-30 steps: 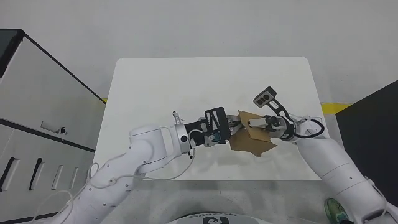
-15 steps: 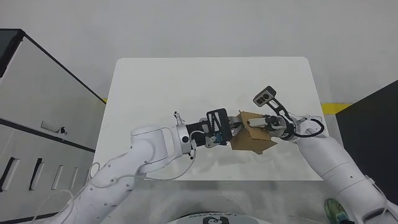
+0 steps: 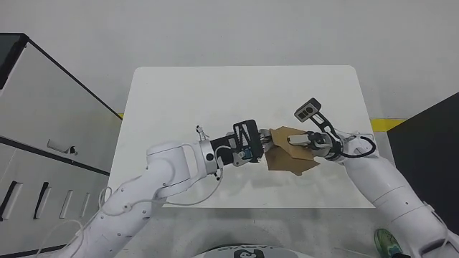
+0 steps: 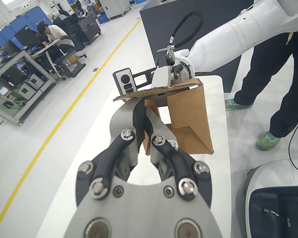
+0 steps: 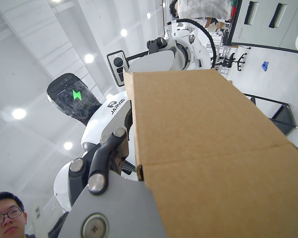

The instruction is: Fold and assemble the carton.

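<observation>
The brown carton (image 3: pixel 290 156) hangs between the two arms over the near part of the white table (image 3: pixel 215 100), a little right of its middle. Whether its lowest corner touches the tabletop cannot be told. The left gripper (image 4: pixel 144 125) has its fingers pinched together on a thin edge of cardboard at the carton's left end. The right gripper (image 3: pixel 297 142) is pinched shut on the edge of the broad panel at the right end. The task looks partly done at best. One panel lies flat on top, another hangs from it at an angle, and loose flaps show beneath. No closed box shape has formed, so squaring the walls and tucking the flaps appear to remain.
</observation>
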{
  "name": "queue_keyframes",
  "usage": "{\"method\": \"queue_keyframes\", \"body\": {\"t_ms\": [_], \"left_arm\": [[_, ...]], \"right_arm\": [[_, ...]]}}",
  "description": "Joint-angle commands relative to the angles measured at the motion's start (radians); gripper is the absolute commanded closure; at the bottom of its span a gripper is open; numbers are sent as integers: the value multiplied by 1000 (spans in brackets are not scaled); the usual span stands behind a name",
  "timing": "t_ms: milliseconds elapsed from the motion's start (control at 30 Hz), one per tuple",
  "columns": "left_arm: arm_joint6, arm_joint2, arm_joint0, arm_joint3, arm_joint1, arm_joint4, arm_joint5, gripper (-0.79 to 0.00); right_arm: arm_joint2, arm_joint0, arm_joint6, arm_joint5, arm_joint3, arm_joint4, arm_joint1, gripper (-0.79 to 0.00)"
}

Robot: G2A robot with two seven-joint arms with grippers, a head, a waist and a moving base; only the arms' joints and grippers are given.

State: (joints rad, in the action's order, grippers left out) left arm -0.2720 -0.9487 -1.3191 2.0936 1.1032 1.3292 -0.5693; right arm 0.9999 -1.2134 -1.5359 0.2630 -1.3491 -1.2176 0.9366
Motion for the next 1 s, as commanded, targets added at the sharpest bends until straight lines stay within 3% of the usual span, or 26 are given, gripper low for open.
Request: {"method": "queue_keyframes", "body": {"t_ms": [0, 467, 967], "left_arm": [[-2, 9, 1, -4, 1, -3, -6, 0], [-2, 55, 30, -25, 13, -10, -13, 0], [-10, 22, 8, -4, 8, -6, -17, 0]], "right_arm": [[-1, 0, 0, 2, -1, 4, -1, 0], [-21, 6, 0, 12, -14, 7, -3, 0], [-12, 2, 0, 19, -19, -8, -14, 0]]}}
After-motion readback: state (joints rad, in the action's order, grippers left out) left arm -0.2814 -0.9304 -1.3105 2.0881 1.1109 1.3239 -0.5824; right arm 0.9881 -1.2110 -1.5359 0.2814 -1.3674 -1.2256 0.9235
